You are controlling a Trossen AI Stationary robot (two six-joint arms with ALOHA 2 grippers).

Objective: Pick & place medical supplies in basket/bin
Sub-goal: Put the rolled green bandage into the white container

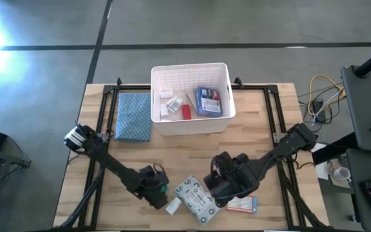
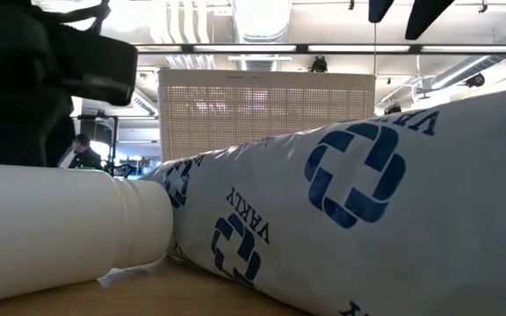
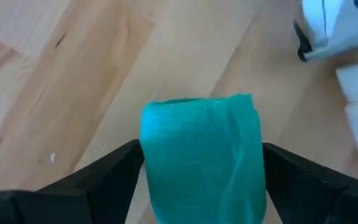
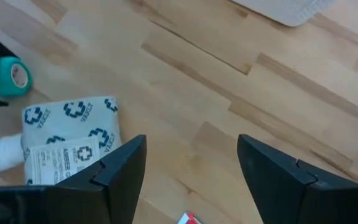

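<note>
A teal-green roll (image 3: pixel 201 155) lies on its side on the table near the front edge. My left gripper (image 1: pixel 160 192) stands over it, open, one finger on each curved side. Beside it lie a white bottle (image 1: pixel 173 206) on its side, a grey-white packet with blue crosses (image 1: pixel 195 196), and a white-red box (image 1: pixel 242 204). My right gripper (image 4: pixel 191 168) hangs open above bare wood between packet and box, holding nothing. The white bin (image 1: pixel 227 113) at the far middle holds several supplies. My left gripper's fingers (image 3: pixel 114 174) slant down from above, close against the roll's curved sides (image 3: pixel 151 149). Whether they touch the roll I cannot tell. The roll rests on the table.
A blue patterned cloth (image 1: pixel 134 116) lies left of the bin. A black frame (image 1: pixel 272 109) runs around the table top. Bare wood lies between the bin and the items at the front. In the low view the bottle (image 2: pixel 60 219) and packet (image 2: pixel 341 211) fill the foreground.
</note>
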